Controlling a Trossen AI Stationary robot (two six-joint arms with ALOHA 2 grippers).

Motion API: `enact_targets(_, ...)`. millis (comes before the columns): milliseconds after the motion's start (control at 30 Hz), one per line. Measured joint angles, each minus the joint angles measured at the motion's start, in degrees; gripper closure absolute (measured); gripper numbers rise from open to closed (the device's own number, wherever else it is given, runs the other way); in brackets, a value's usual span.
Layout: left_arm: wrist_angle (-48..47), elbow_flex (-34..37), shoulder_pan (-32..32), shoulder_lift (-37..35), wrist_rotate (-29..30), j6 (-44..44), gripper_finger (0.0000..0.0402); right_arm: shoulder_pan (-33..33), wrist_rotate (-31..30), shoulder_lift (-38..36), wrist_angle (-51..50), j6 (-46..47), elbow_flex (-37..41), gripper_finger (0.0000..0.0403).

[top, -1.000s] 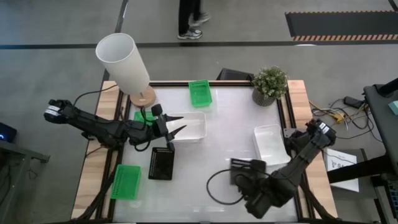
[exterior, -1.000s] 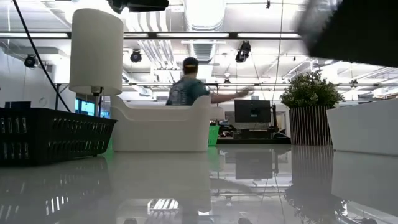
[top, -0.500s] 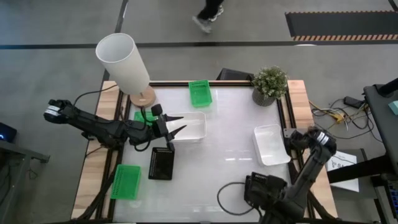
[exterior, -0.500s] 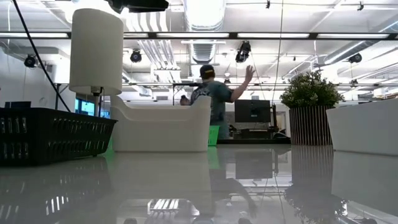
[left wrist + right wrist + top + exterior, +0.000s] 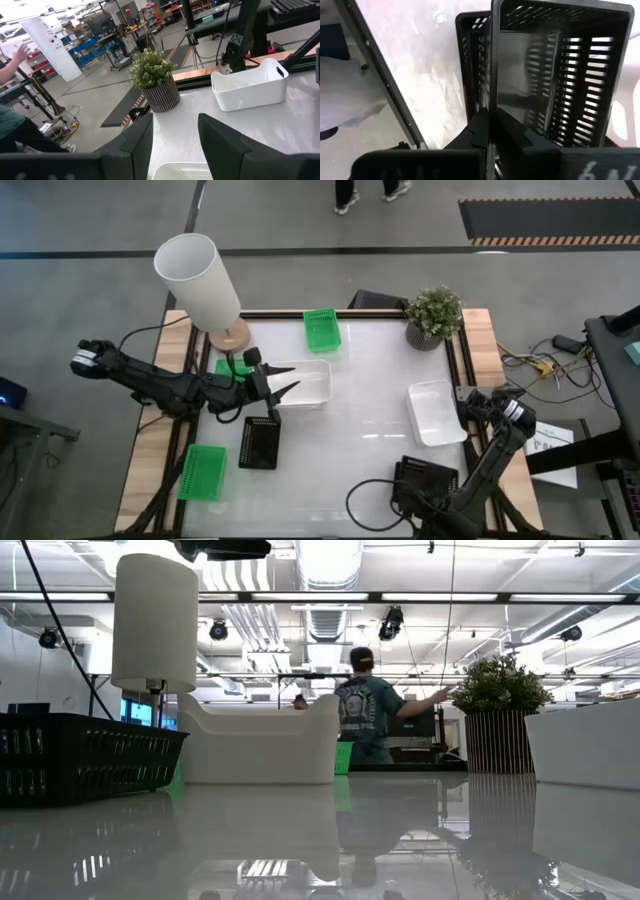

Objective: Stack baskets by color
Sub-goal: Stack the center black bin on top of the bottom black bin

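Green and white baskets all lie singly and one black basket is only now being set onto another, so by my reading no colour is stacked yet and nearly the whole task is left.

Findings, left to right:
- One green basket [image 5: 202, 472] sits at the near left of the table [image 5: 350, 430]. Another [image 5: 226, 366] is partly hidden under my left arm, and a third [image 5: 321, 330] is at the far edge.
- A black basket [image 5: 260, 442] rests near left of centre.
- The left gripper [image 5: 283, 380] hovers, released and holding nothing, over the left end of the centre white basket [image 5: 312, 385].
- The right gripper [image 5: 491, 120] is clenched on the rim of a second black basket [image 5: 425, 478], at the near right.
- Another white basket [image 5: 435, 412] lies far of that.

Count: three green, three black, two white. A dark shape behind the held basket is the third black one.
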State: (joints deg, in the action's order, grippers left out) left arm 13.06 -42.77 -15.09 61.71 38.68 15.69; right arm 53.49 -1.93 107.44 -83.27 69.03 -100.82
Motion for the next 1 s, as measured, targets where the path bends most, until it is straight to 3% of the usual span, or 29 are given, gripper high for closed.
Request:
enact_targets(267, 0.0, 0.0, 0.0, 0.0, 0.0, 0.0, 0.0261, 0.0, -1.7, 0.0, -0.1, 0.0, 0.0, 0.0383)
enact_targets(700, 0.0, 0.0, 0.0, 0.0, 0.0, 0.0, 0.0261, 0.0, -2.5, 0.0, -0.4, 0.9, 0.1, 0.0300)
enact_targets(833, 0.0, 0.0, 0.0, 0.0, 0.0, 0.0, 0.0261, 0.0, -3.5, 0.3, 0.0, 1.0, 0.1, 0.0309)
enact_targets(1000, 0.0, 0.0, 0.0, 0.0, 0.0, 0.0, 0.0261, 0.0, -4.7, 1.6, 0.3, 0.9, 0.1, 0.0351)
